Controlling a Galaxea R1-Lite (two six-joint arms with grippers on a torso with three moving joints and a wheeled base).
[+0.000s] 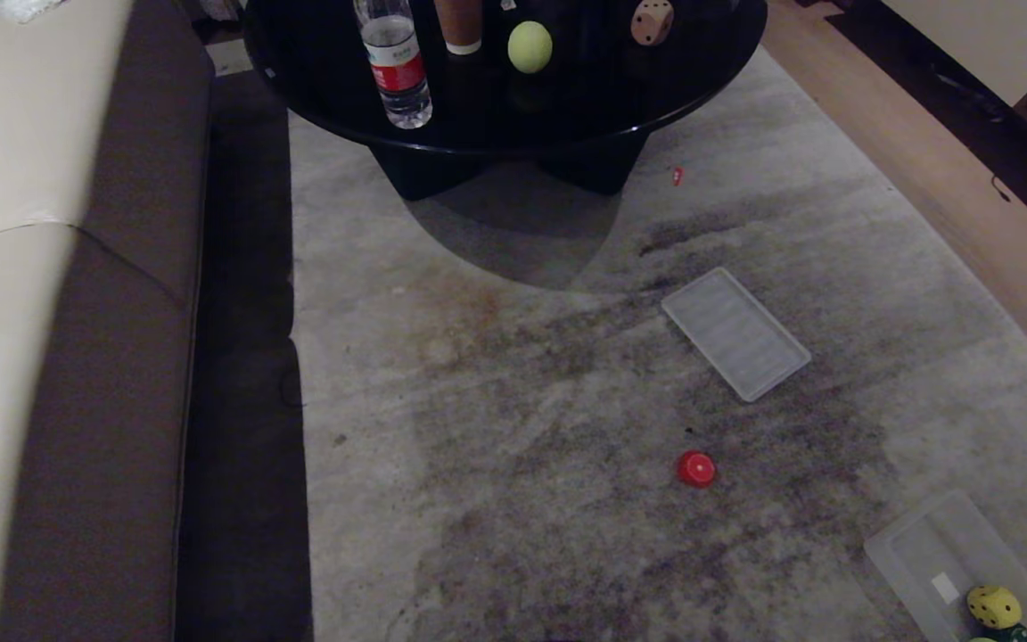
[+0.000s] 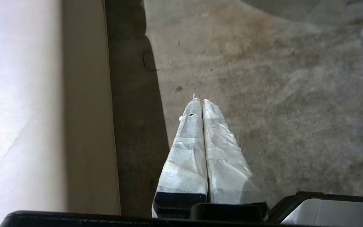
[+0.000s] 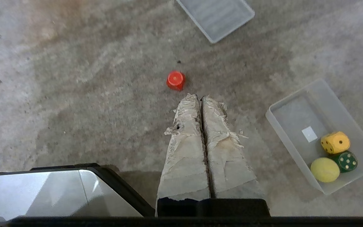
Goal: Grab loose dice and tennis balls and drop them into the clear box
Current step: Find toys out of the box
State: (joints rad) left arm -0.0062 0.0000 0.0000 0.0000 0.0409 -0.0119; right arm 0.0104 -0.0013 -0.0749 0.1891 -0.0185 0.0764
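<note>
head view: neither arm shows here. a grey stained rug (image 1: 567, 428) fills the floor, with a sofa (image 1: 50, 312) along the left. the red die (image 1: 696, 469) lies alone on the rug, right of centre. beyond it lies a flat white ribbed panel (image 1: 735, 333). the clear box (image 1: 941, 557) sits at the near right corner, holding the yellow die (image 1: 994, 606) with the dark green die (image 1: 1013, 634) touching it at the frame edge. at the far end, a round black table (image 1: 513, 98) carries a water bottle (image 1: 394, 62), a tennis ball (image 1: 529, 46) and the tan die (image 1: 652, 21).

left wrist view: the left gripper (image 2: 202, 100) hangs above the rug near the sofa's edge, its taped fingers pressed together and holding nothing.

right wrist view: the right gripper (image 3: 201, 96) hangs over the rug just short of the red die, fingers closed tight and empty. the clear box lies off to its right side, with the yellow die, the dark green die and a second tennis ball (image 3: 325, 170) bunched at its near end, touching one another.
</note>
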